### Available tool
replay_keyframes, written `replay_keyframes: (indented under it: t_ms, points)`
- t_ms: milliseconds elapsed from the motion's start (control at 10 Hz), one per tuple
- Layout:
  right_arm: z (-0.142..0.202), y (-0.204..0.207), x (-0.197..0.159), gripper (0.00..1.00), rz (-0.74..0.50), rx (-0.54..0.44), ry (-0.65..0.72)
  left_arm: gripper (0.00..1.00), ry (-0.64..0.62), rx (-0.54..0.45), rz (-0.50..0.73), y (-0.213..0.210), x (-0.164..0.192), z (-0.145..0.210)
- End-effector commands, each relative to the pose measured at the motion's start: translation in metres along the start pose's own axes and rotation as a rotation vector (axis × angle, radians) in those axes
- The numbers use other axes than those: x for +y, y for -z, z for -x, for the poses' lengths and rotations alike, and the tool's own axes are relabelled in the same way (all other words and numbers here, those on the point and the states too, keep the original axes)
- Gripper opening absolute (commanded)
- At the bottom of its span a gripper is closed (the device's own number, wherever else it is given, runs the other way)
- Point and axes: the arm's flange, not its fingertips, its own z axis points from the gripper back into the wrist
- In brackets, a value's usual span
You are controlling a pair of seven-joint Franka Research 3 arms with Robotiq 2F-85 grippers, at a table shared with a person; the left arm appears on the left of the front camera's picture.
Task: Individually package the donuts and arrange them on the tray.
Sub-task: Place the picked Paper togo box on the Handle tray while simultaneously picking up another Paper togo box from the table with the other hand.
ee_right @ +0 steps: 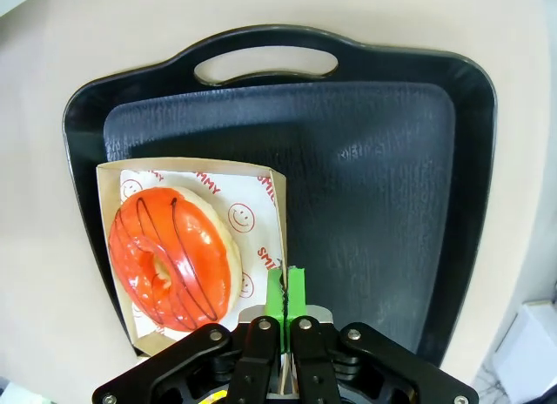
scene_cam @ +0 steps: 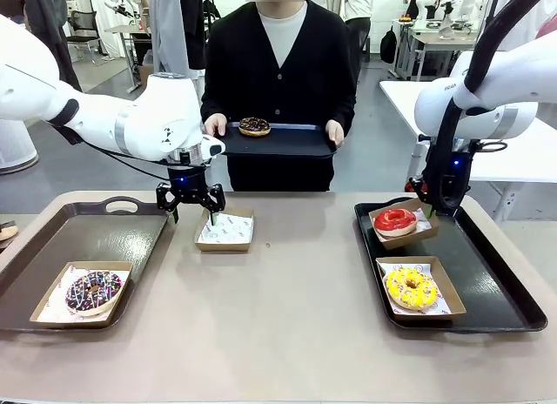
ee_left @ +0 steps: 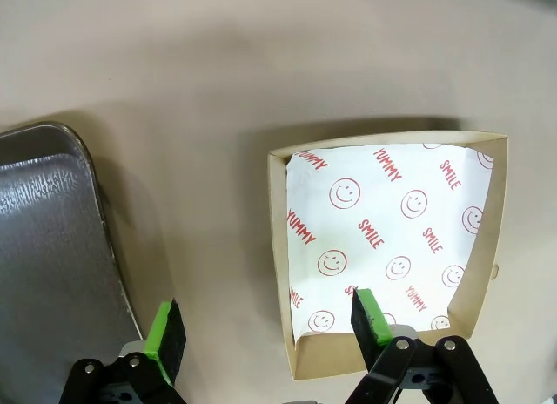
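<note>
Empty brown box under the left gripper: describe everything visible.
The shallow brown cardboard box is open-topped, with low walls and a white paper liner printed with red smileys, YUMMY and SMILE. It holds nothing and sits flat on the beige table, beside the dark tray but apart from it. The open left gripper straddles one wall; contact can't be told.

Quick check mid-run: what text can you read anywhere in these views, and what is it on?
"YUMMY" and "SMILE", red, repeated among smiley faces: on the white liner of the empty box.
"SMILE" and a cut-off "...MMY": on the paper under the red donut in its box.
Front view: box papers' print and the right arm's marking are too small to read.
</note>
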Motion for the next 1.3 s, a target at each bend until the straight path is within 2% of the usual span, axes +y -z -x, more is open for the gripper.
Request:
replay_keyframes:
  t_ms: [0,500,600,700,800,900,1000,1100,1200]
  points:
    - [-0.007,-0.004,0.002,0.01,0.022,0.005,0.020,1.00,0.001,-0.010,0.027,0.003,0.006,-0.004]
    - [-0.007,-0.002,-0.001,0.01,0.015,0.015,0.017,1.00,-0.006,-0.013,0.043,0.015,0.010,-0.011]
    - [-0.007,-0.002,-0.001,0.58,0.007,0.019,0.015,0.41,-0.001,-0.014,0.047,0.015,0.011,-0.012]
    - [-0.007,-0.001,-0.002,0.59,0.006,0.021,0.014,0.41,0.002,-0.008,0.050,0.016,0.010,-0.012]
    - [-0.007,-0.001,-0.002,1.00,0.004,0.023,0.014,0.00,0.002,-0.004,0.053,0.017,0.010,-0.013]
    - [-0.007,-0.001,-0.002,1.00,0.004,0.025,0.014,0.36,0.002,-0.001,0.056,0.017,0.010,-0.014]
    - [-0.007,-0.001,-0.002,1.00,0.003,0.026,0.014,0.00,0.000,-0.002,0.058,0.018,0.011,-0.014]
    - [-0.007,-0.001,-0.003,0.83,0.000,0.026,0.016,0.00,0.000,-0.002,0.060,0.017,0.011,-0.014]
    - [-0.007,-0.001,-0.003,0.93,-0.002,0.026,0.017,0.00,0.000,-0.001,0.062,0.018,0.011,-0.014]
